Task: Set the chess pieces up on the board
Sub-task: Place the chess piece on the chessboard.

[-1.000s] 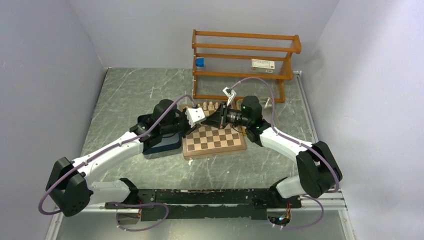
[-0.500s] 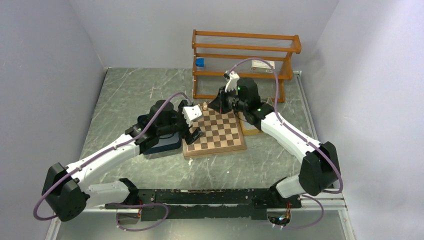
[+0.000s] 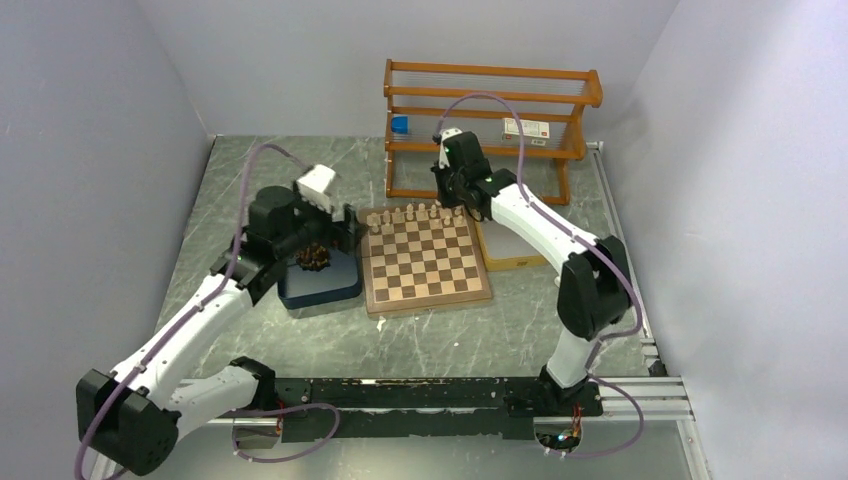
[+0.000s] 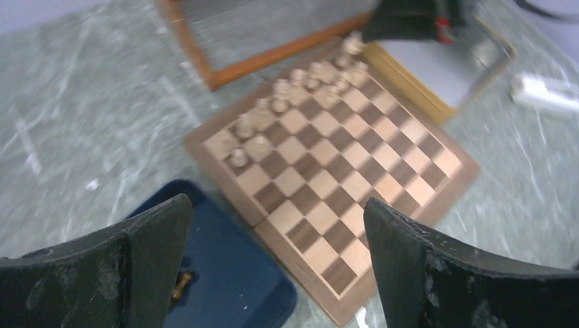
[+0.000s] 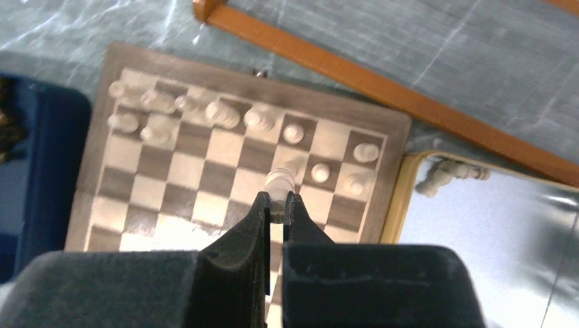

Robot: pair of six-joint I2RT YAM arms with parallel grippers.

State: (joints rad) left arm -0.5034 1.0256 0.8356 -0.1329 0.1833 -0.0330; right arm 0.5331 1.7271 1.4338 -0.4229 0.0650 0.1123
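Top external view.
- Board [image 3: 425, 265]: square, checkered, lying flat on the grey marbled table [image 3: 250, 180].
- Pale chess pieces [image 3: 415, 213]: upright, standing in the board's two far rows.
- Dark blue tray [image 3: 335, 287]: just beside the board's left edge.
- Dark chess pieces [image 3: 315, 257]: a loose heap inside the dark blue tray, off the board.
- Tan tray [image 3: 515, 255]: just beside the board's right edge.
- Wooden rack [image 3: 490, 100]: beyond the board's far edge, its base rail near the far row of pieces.

Left wrist view.
- Left gripper [image 4: 276, 208]: jaws spread wide with nothing between them, hanging to the left of the board over the dark blue tray. Most of the board's grid shows between and beyond the fingers [image 4: 147, 253].

Right wrist view.
- Right gripper [image 5: 274, 199]: jaws drawn almost together, pinching a single pale piece [image 5: 278, 181].
- The pinched piece is over the board's second far row, toward its right half, among the pieces already standing. Whether its base touches the square cannot be told.
- Fallen pale piece [image 5: 450, 174]: lying on its side in the tan tray, near the board's far right corner.
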